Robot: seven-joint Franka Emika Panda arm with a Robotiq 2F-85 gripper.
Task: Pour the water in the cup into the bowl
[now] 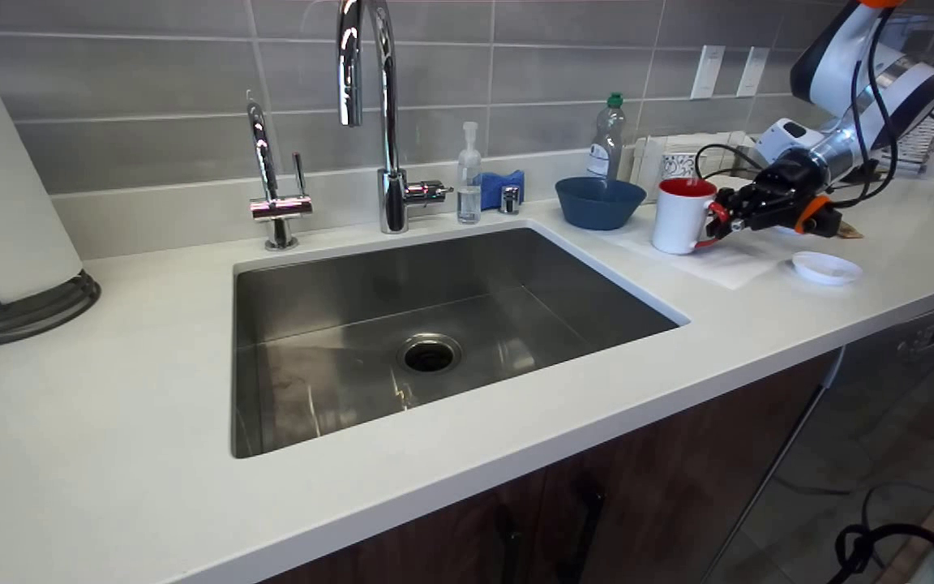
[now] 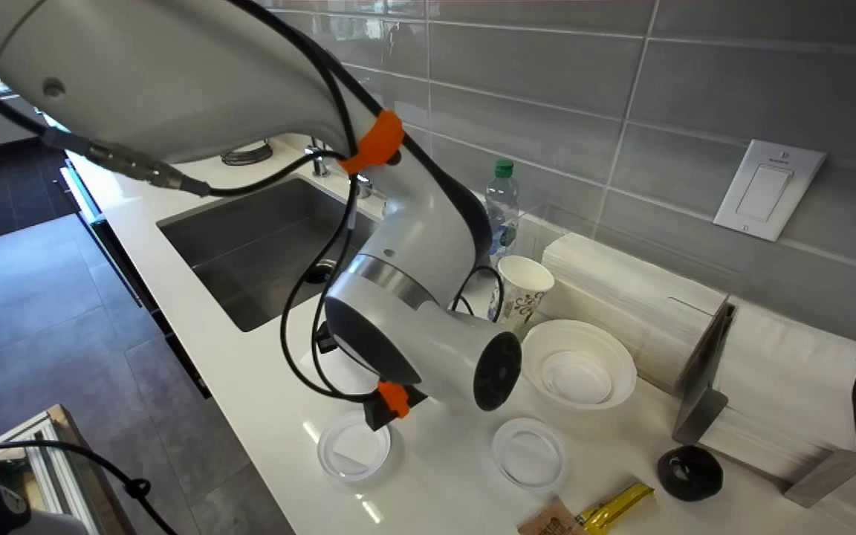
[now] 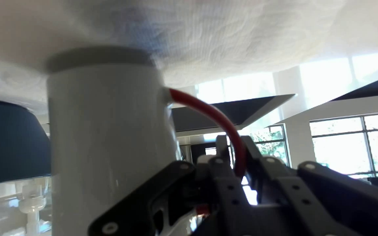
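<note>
Nearest the wrist camera, the black gripper [image 3: 236,147] is opening around the red handle [image 3: 223,118] of the white mug [image 3: 107,141], the handle being still between both fingers [image 3: 228,188]. In an exterior view, the mug is upright over a paper towel [image 1: 726,266] on the countertop [image 1: 759,320]; contact between base and towel cannot be confirmed. The blue bowl [image 1: 599,204] is positioned just beside the mug, near a corner of the sink [image 1: 386,276], with a narrow gap visible between mug and bowl. A clear bottle [image 1: 608,134] with a green cap [image 1: 615,100] is located behind the bowl.
</note>
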